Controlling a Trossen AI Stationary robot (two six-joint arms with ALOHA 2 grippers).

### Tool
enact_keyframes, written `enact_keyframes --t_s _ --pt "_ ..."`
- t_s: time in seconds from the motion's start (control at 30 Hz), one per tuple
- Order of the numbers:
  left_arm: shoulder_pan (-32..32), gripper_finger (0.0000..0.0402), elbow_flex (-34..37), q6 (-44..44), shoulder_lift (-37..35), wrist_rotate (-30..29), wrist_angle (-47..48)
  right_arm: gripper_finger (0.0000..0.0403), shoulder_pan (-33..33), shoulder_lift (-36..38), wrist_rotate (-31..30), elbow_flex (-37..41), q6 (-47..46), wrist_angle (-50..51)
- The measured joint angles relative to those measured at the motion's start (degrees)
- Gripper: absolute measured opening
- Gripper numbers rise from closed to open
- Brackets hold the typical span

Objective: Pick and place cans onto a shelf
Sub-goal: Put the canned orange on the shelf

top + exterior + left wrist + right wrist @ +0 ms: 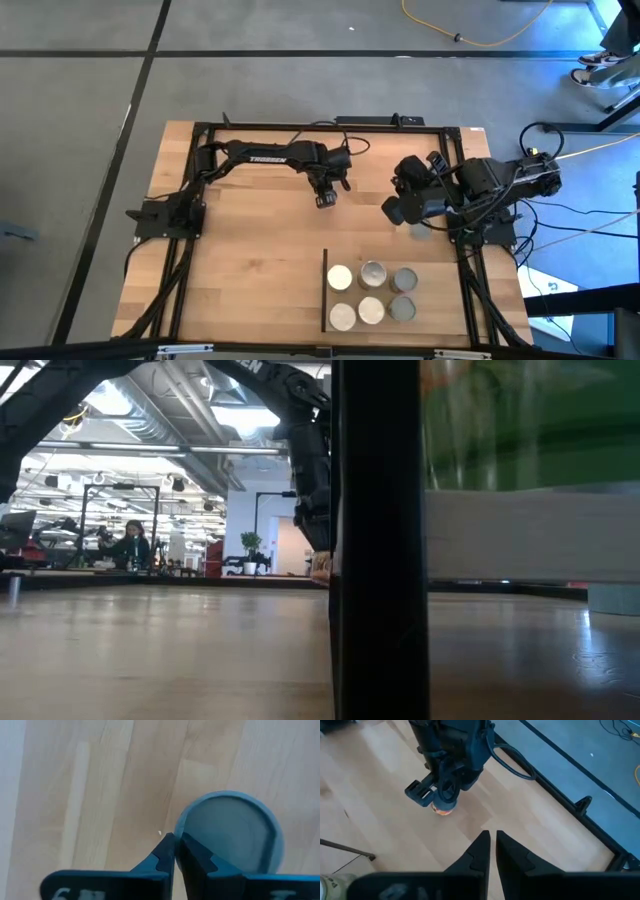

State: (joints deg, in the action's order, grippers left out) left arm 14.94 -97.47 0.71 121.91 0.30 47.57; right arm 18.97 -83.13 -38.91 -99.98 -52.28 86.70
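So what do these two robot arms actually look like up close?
Both arms are dark, nearly black, jointed machines trailing black cables. The left arm carries white lettering along one link. Each ends in a gripper with two slim, pointed dark fingers: the left gripper and the right gripper.

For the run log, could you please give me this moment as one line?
shelf: six cans on it | left claw: shut, at a can off-shelf | right claw: shut, empty, waiting
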Motion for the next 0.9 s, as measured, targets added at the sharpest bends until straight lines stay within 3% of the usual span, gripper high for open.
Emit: enact_keyframes --t_s 0.3,0.57,0.9 --pt "-0.28 0.0037 -0.02 -0.56 0.00 -2.45 -0.24 0.0033 -0.56 0.00 0.00 0.00 3.13 0.00" --pt "-0.26 0.0036 -1.15 -7.49 -0.04 -0.92 2.56 0.0033 -0.60 0.00 0.56 0.00 6.65 -0.05" --pt "-0.25 0.0036 -23.12 -6.17 -0.24 0.73 24.03 0.0033 -9.92 0.00 18.70 0.00 26.10 -3.76"
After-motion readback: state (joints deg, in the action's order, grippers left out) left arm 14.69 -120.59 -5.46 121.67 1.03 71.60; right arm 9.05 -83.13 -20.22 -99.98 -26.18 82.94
